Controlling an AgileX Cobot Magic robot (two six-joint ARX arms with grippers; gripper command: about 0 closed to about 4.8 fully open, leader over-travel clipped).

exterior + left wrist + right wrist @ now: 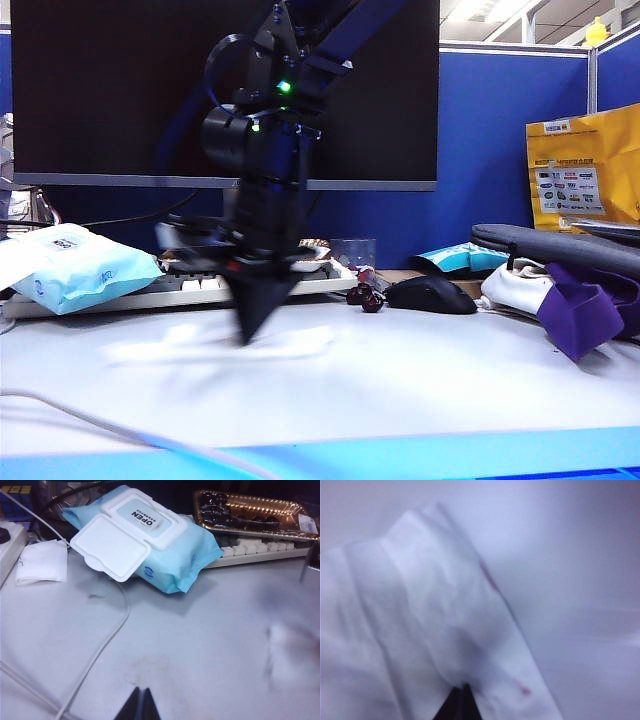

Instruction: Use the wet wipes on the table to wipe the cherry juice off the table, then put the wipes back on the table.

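Wiping's on: right gripper, tips pinched on the wipe, drags it across the table mid-left. I'd press flat, sweep slow over pink spots. Left gripper hovers closed, empty, near edge.

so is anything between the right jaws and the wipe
Nothing visible. The right gripper is shut with its tip down on the wet wipes, spread flat on the table. The left gripper is shut, away from it.
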